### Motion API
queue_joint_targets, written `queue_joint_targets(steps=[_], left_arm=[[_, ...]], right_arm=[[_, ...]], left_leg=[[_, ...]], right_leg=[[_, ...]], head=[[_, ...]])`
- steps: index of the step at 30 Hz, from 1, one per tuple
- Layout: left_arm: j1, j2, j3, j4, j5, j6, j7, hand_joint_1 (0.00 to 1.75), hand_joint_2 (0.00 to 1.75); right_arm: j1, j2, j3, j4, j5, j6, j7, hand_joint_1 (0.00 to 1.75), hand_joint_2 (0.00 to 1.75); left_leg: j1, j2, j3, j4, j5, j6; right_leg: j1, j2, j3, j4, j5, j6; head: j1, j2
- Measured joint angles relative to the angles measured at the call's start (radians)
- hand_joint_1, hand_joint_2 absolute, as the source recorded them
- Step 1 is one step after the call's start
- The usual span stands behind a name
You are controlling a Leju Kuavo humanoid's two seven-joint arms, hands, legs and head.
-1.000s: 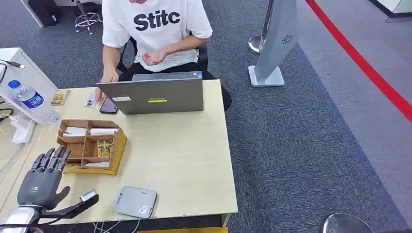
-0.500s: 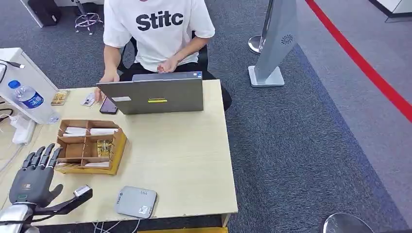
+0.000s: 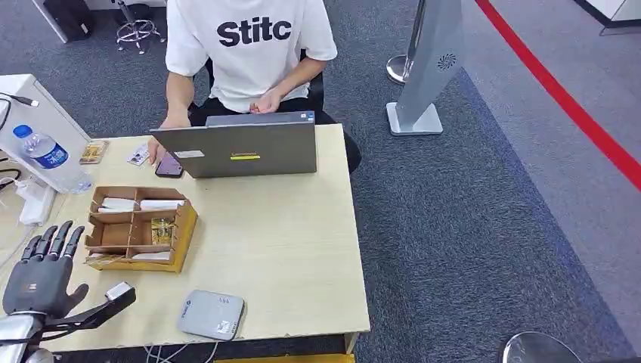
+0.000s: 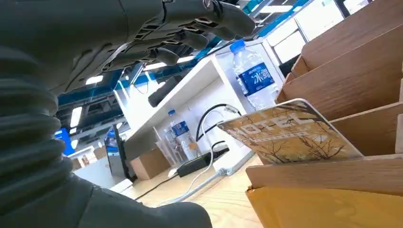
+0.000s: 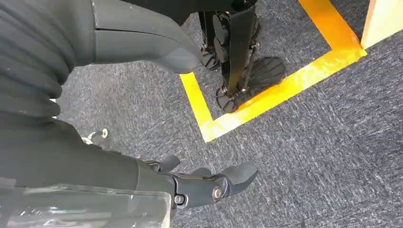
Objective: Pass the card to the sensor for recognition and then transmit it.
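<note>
Left hand (image 3: 39,276) fingers (image 3: 51,240) spread, empty; hotel card (image 4: 290,133) half-hidden in wooden organizer (image 3: 181,227).

"Stitc" reads in bold black letters across the person's white T-shirt (image 3: 253,34), cut off at the fold. Close up at the left wrist, the golden card (image 4: 290,133) standing in the wooden organizer (image 4: 351,71) shows "HOTEL". The water bottle (image 4: 252,76) wears a blue label with white characters reading "冰露".
</note>
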Motion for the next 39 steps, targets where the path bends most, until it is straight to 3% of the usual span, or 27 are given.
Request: queue_joint_targets(steps=[23, 39], left_arm=[[-0.055, 0.007, -0.001, 0.058, -0.008, -0.036, 0.000, 0.00, 1.75], [-0.058, -0.021, -0.038, 0.070, -0.008, -0.064, -0.018, 0.00, 1.75]], right_arm=[[-0.006, -0.006, 0.000, 0.006, 0.019, 0.003, 0.004, 0.00, 1.75], [-0.009, -0.012, 0.000, 0.031, 0.037, -0.003, 0.006, 0.00, 1.75]], left_leg=[[0.000, 0.000, 0.000, 0.000, 0.000, 0.000], [0.000, 0.000, 0.001, 0.000, 0.000, 0.000]], right_leg=[[0.000, 0.000, 0.000, 0.000, 0.000, 0.000], [0.000, 0.000, 0.000, 0.000, 0.000, 0.000]], head=[[0.000, 0.000], [0.000, 0.000]])
